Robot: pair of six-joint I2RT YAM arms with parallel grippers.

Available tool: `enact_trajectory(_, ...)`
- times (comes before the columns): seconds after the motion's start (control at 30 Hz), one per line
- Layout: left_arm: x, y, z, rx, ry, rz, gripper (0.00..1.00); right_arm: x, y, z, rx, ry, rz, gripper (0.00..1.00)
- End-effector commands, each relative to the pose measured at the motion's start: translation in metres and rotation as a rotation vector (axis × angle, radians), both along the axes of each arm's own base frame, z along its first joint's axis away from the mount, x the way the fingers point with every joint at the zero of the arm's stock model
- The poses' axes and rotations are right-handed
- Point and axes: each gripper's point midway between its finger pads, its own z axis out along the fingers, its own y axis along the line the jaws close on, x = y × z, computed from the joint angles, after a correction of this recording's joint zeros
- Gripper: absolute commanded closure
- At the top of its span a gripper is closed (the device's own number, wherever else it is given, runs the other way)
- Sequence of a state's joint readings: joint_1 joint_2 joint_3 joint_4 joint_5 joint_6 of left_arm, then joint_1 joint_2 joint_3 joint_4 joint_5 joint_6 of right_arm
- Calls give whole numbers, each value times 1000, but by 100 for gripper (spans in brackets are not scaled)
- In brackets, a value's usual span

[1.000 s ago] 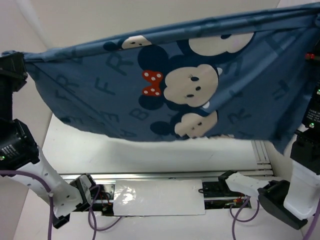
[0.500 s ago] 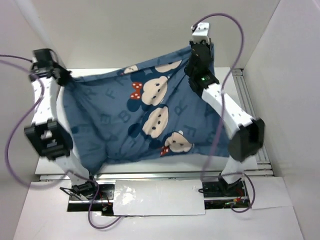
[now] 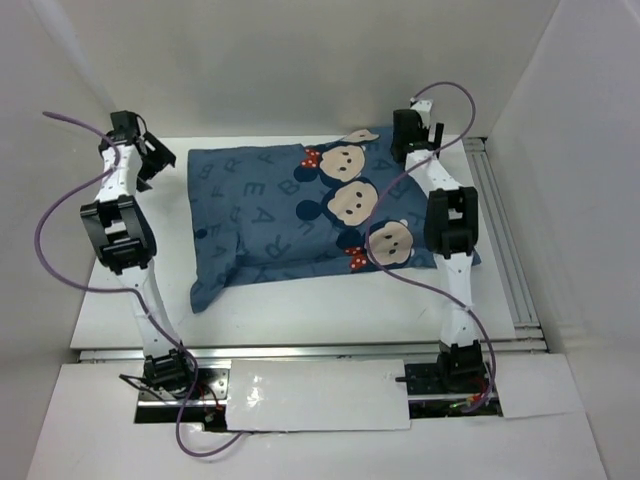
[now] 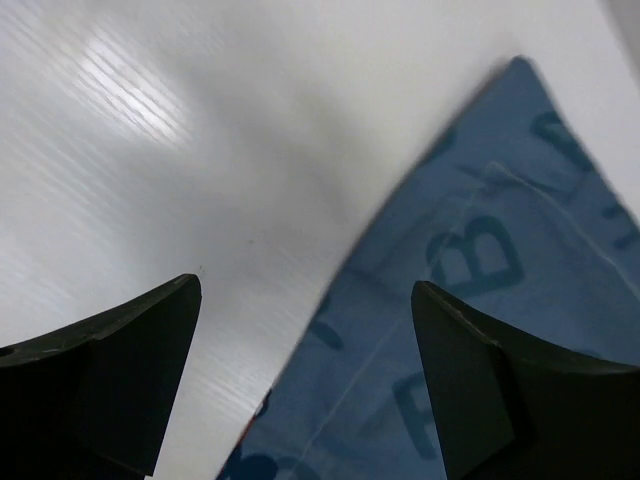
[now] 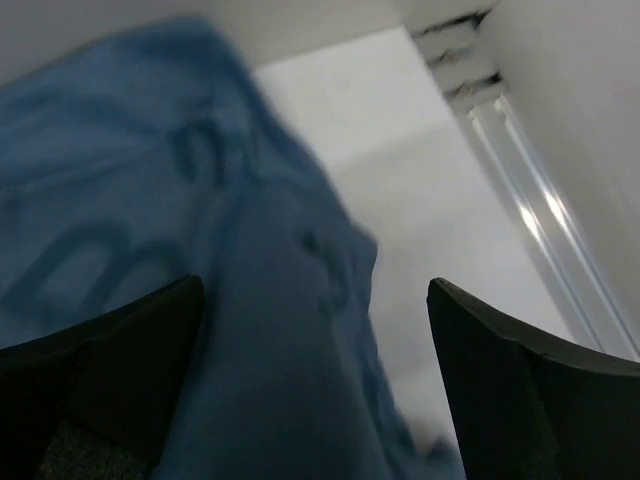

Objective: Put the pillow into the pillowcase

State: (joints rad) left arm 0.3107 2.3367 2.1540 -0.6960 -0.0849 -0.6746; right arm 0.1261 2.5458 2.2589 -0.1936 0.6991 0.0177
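Left gripper [image 4: 305,300] and right gripper [image 5: 315,290] gape empty beside the pillowcase [image 3: 260,215]'s ten and one o'clock corners. It looks soft and light, so pinch those corners.

- Pillowcase [image 3: 250,215]: denim blue, printed with darker blue letters.
- Its cartoon mouse faces are cream with navy ears, and their red bows carry white polka dots.
- Table [image 3: 300,315]: plain white.
- Left arm [image 3: 120,235] and right arm [image 3: 452,225]: white with black joints.
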Motion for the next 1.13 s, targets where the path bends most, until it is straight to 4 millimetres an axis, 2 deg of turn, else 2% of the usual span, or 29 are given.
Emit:
enact_trajectory(0.0,4,13,138,142,-283,-27,1,-22,36,172,195,-371,128,0)
enact_trajectory(0.07,-5,2,158,178,-289,-45,1,-34,25,172,201,-320,118,0)
enact_trajectory(0.13,-11,-14,160,212,-259,-70,1,-50,25,175,202,-253,125,0)
enact_trajectory(0.17,-16,-30,164,224,-248,-103,1,-56,24,179,201,-234,124,0)
enact_trajectory(0.2,-18,-31,171,228,-259,-103,1,-60,26,174,203,-194,130,0)
enact_trajectory(0.23,-25,-46,165,232,-219,-137,1,-69,33,179,240,-177,161,0)
enact_trajectory(0.27,-32,-53,165,241,-195,-151,1,-83,29,168,267,-103,156,0)
enact_trajectory(0.3,-43,-62,176,250,-195,-159,1,-93,35,159,307,-66,167,0)
enact_trajectory(0.33,-53,-78,177,267,-171,-143,1,-107,45,170,367,-71,208,0)
enact_trajectory(0.37,-78,-89,158,258,-75,-147,1,-117,48,167,395,-63,208,0)
enact_trajectory(0.4,-92,-100,157,264,-53,-138,1,-134,50,132,418,14,202,0)
enact_trajectory(0.43,-114,-123,182,284,-114,-106,1,-145,53,128,439,18,215,0)
enact_trajectory(0.47,-128,-137,159,286,-83,-132,1,-158,63,156,456,-60,272,0)
enact_trajectory(0.5,-136,-152,160,275,-114,-169,1,-178,68,123,474,2,269,0)
enact_trajectory(0.53,-145,-166,160,259,-140,-219,1,-188,68,123,487,-16,265,0)
enact_trajectory(0.57,-167,-187,155,215,-160,-271,1,-205,76,146,515,-73,313,0)
enact_trajectory(0.6,-174,-194,154,195,-186,-286,1,-217,78,129,525,-57,327,0)
enact_trajectory(0.63,-184,-200,149,187,-189,-299,1,-227,79,128,531,-65,339,0)
enact_trajectory(0.67,-199,-199,129,176,-150,-277,1,-241,81,147,531,-115,361,0)
enact_trajectory(0.7,-210,-197,135,164,-179,-263,1,-250,79,144,531,-113,361,0)
enact_trajectory(0.73,-217,-202,132,155,-180,-270,1,-262,74,128,520,-88,335,0)
enact_trajectory(0.77,-229,-222,127,138,-204,-338,1,-274,69,130,519,-115,321,0)
enact_trajectory(0.8,-234,-221,114,141,-171,-342,1,-278,68,141,519,-144,328,0)
enact_trajectory(0.83,-241,-227,120,134,-212,-364,1,-285,67,133,519,-137,326,0)
enact_trajectory(0.87,-245,-235,121,138,-231,-389,1,-290,66,133,519,-143,328,0)
enact_trajectory(0.9,-247,-238,123,134,-247,-399,1,-295,65,144,511,-177,341,0)
enact_trajectory(0.97,-250,-240,138,134,-294,-400,1,-299,62,148,514,-191,343,0)
enact_trajectory(1.1,-252,-247,149,122,-341,-418,1,-302,55,163,496,-228,317,0)
